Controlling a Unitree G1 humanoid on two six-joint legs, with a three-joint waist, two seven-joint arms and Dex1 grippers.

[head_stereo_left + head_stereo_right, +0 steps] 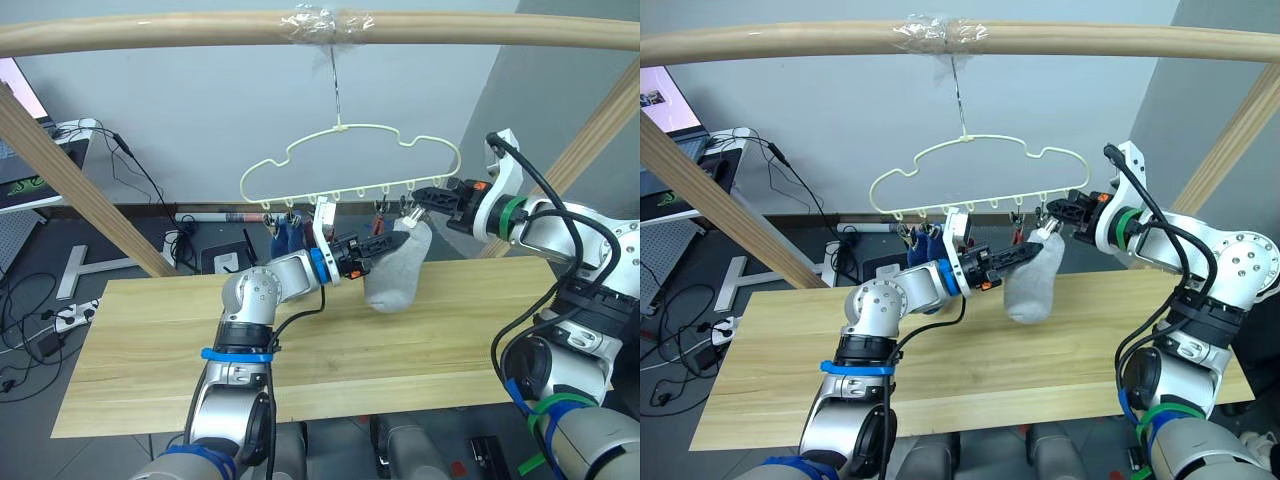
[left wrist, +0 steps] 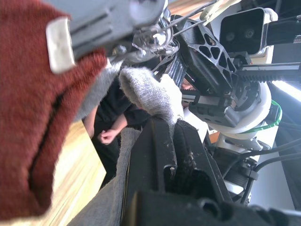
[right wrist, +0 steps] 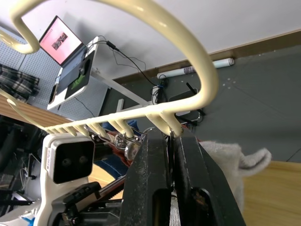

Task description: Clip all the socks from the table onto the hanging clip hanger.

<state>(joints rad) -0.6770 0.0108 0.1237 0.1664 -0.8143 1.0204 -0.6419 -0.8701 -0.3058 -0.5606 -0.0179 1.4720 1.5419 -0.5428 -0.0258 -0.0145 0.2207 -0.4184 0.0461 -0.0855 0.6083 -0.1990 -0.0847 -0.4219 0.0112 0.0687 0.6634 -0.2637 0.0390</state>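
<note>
The cream clip hanger hangs by its hook from the wooden bar above the table. A blue sock is clipped near its left end and a rust red sock right of the middle. A light grey sock dangles under the right clips. My left gripper is shut on the grey sock's upper edge. My right gripper reaches in from the right and is shut on a metal clip just under the hanger's rail, right above the grey sock.
The thick wooden bar crosses overhead, with slanted wooden posts at both sides. A white desk with a laptop stands far left, and cables lie on the floor. A person's hand shows behind the table in the left wrist view.
</note>
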